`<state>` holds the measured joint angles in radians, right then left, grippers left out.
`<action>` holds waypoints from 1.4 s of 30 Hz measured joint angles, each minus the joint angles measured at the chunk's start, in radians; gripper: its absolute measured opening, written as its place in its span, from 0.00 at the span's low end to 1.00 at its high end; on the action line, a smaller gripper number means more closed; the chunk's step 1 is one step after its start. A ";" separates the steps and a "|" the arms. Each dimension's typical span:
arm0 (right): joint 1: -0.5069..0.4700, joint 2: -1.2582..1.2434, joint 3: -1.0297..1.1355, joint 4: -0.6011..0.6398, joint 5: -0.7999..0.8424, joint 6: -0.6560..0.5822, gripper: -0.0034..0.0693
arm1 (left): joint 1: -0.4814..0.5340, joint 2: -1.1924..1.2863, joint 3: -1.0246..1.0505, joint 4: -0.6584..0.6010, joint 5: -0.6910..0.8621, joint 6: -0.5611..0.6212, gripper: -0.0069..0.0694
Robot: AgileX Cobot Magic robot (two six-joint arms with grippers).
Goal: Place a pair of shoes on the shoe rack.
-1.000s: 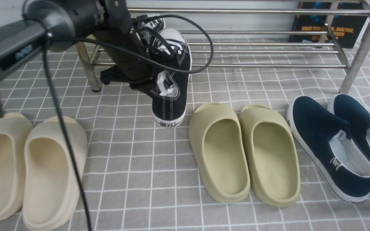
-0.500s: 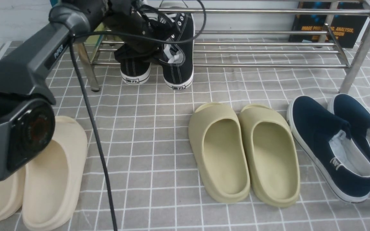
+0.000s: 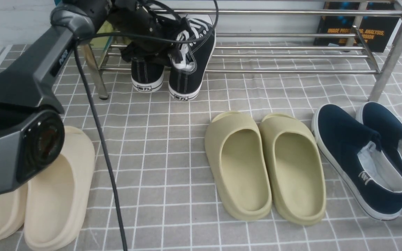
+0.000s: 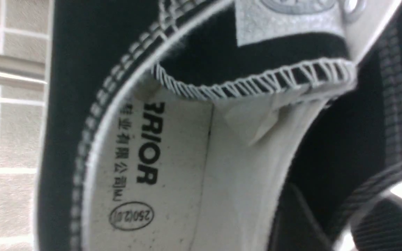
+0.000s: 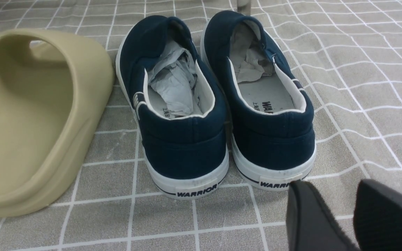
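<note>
Left end effector (image 3: pixel 175 57): grip indeterminable; snagging could drag the tilted black canvas sneaker (image 3: pixel 184 83) off the silver tubular rack (image 3: pixel 291 71). Right end effector (image 5: pixel 332 190): open.

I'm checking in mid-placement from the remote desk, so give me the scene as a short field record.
Left sneaker: black, at the lower shelf's left end, heel past the front bar
Right sneaker: beside it, heel also past the bar, toe angled right
Rack: silver tubes
Left gripper: at the sneakers; grip unclear
Right gripper: open, holding nothing
Other pairs: beige slides, olive slides, navy slip-ons, all on the checked cloth
</note>
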<state>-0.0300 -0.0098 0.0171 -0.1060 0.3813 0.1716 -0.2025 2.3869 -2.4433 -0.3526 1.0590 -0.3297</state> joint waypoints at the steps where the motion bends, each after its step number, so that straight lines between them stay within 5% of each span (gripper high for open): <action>1: 0.000 0.000 0.000 0.000 0.000 0.000 0.38 | 0.005 -0.005 -0.010 0.006 0.019 -0.002 0.51; 7: 0.000 0.000 0.000 0.000 0.000 0.000 0.38 | 0.014 -0.082 -0.048 0.103 0.144 -0.002 0.50; 17: 0.000 0.000 0.000 0.000 0.000 0.000 0.38 | 0.016 -0.478 -0.054 0.245 0.193 0.025 0.09; 22: 0.000 0.000 0.000 0.000 0.000 0.000 0.38 | 0.016 -0.693 0.027 0.295 0.193 0.069 0.07; 30: 0.000 0.000 0.000 0.000 0.000 0.000 0.38 | 0.017 -1.047 0.459 0.433 0.193 0.080 0.07; 42: 0.000 0.000 0.000 0.000 0.000 0.000 0.38 | 0.017 -1.616 1.249 0.429 0.045 0.024 0.07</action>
<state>-0.0300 -0.0098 0.0171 -0.1060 0.3813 0.1716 -0.1853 0.7705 -1.1940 0.0762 1.1044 -0.3054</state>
